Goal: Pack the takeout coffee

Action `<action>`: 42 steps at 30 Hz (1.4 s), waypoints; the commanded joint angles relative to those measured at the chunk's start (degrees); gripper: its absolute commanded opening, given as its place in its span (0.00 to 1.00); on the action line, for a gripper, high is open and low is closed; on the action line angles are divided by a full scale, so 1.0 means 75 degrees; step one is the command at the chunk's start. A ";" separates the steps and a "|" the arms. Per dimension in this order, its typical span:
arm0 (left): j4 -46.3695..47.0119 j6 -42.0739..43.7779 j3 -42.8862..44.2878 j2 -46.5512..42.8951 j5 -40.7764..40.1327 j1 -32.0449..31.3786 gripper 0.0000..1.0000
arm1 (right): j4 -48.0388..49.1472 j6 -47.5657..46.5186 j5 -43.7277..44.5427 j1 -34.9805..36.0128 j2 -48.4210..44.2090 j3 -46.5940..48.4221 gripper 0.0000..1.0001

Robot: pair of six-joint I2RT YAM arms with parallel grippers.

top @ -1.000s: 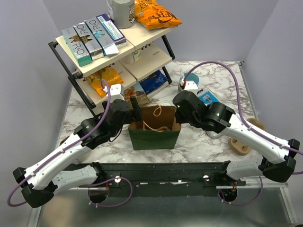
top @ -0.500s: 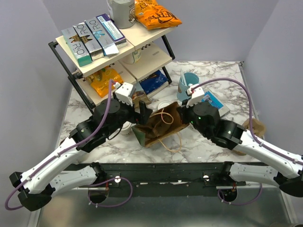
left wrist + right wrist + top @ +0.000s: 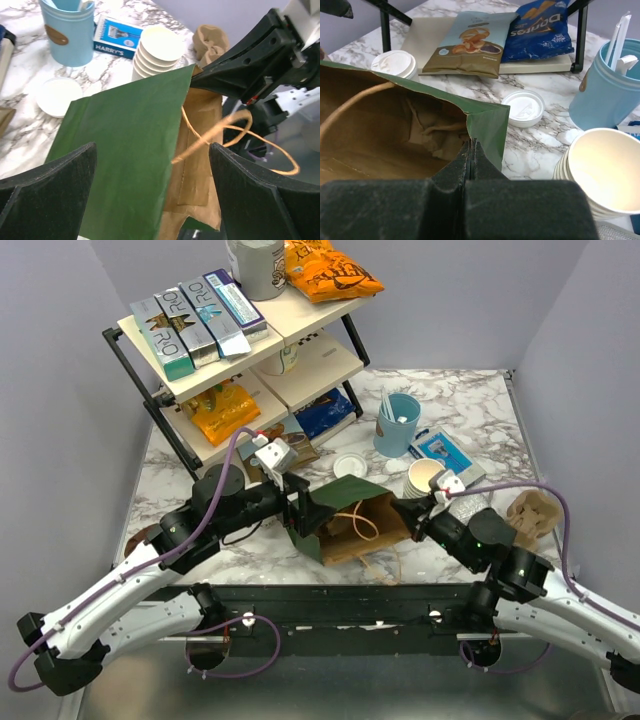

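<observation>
left end effector (image 3: 152,150) — apart | right end effector (image 3: 471,145) — clamped on green bag (image 3: 340,502) rim | takeout coffee (image 3: 394,63) outside it

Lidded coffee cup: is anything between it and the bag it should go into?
Yes: the green paper bag itself. It lies tipped over, its mouth toward the right gripper, which pinches its rim. The lidded coffee cup stands beyond the bag's green side wall, away from that opening.
</observation>
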 commanded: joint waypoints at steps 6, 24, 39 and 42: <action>0.0169 -0.0531 -0.0060 0.0276 0.1026 -0.0046 0.99 | -0.0490 -0.0217 -0.0774 0.0004 -0.1386 -0.0694 0.01; -0.0474 -0.0122 0.0513 0.0885 0.1730 -0.0127 0.99 | -0.1207 0.0440 -0.0739 0.0004 -0.1188 0.0019 0.01; -0.2841 0.0254 0.2165 0.2888 -0.1893 -0.1943 0.99 | -0.1360 0.0451 -0.0376 -0.0008 -0.1198 0.0138 0.01; -0.3146 0.0219 0.2610 0.3393 -0.3302 -0.2563 0.94 | -0.1453 0.0463 -0.0493 0.0004 -0.1234 0.0150 0.01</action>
